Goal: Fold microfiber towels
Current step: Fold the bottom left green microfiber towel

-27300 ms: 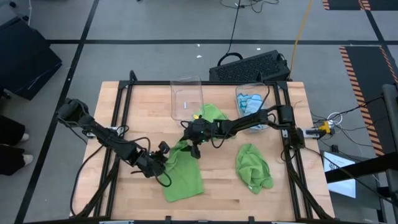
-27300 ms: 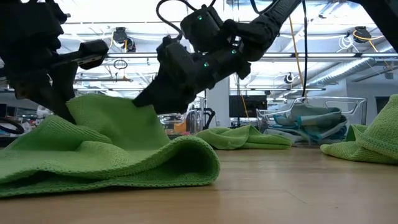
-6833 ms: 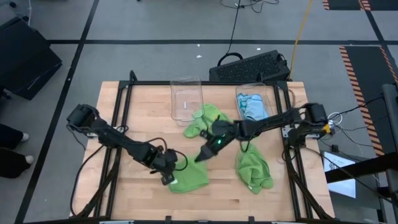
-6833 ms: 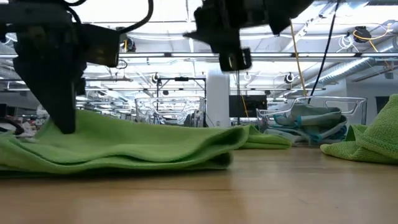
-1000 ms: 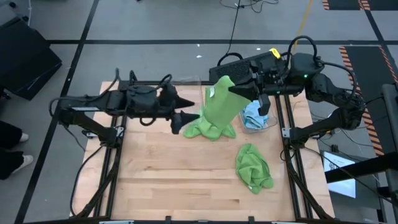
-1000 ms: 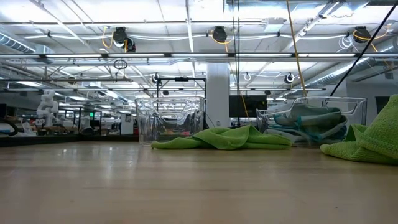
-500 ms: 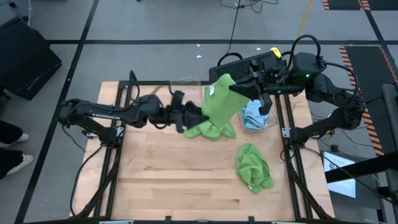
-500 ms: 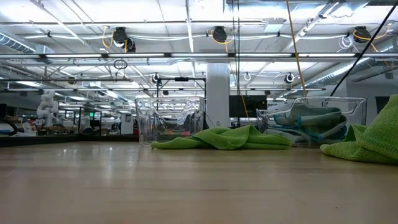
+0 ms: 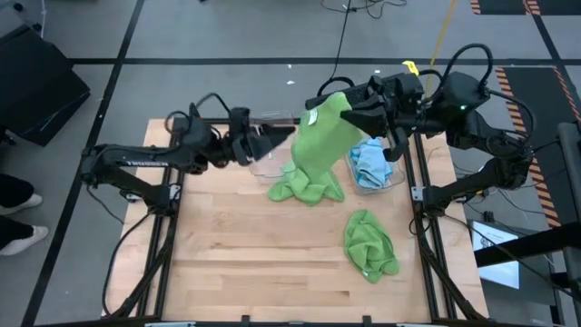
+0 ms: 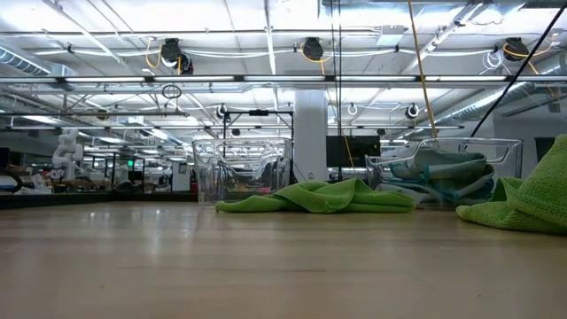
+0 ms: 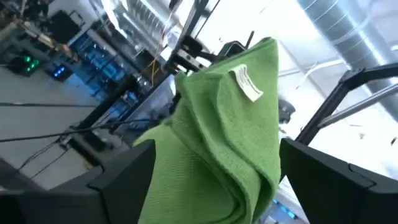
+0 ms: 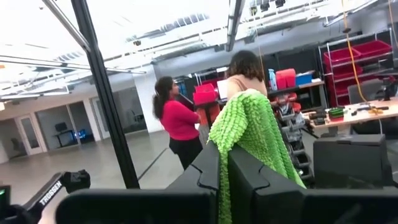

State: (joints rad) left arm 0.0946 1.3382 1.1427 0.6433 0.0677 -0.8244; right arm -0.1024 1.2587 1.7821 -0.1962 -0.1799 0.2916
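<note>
Up high, a lime green towel (image 9: 320,136) hangs from the clamped right gripper (image 9: 351,113)

Left gripper (image 9: 272,143) spread wide beside it over the empty clear bin (image 9: 269,153); blue towels (image 9: 370,163) fill the right bin (image 9: 397,173); two green towels (image 9: 370,242) on the table (image 9: 218,263).

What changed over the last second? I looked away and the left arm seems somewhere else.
The left gripper, open, swung away from the hanging green towel, which the right gripper holds shut, slightly farther back. Unchanged: the crumpled green towel, the green heap, the blue towels in their bin.
</note>
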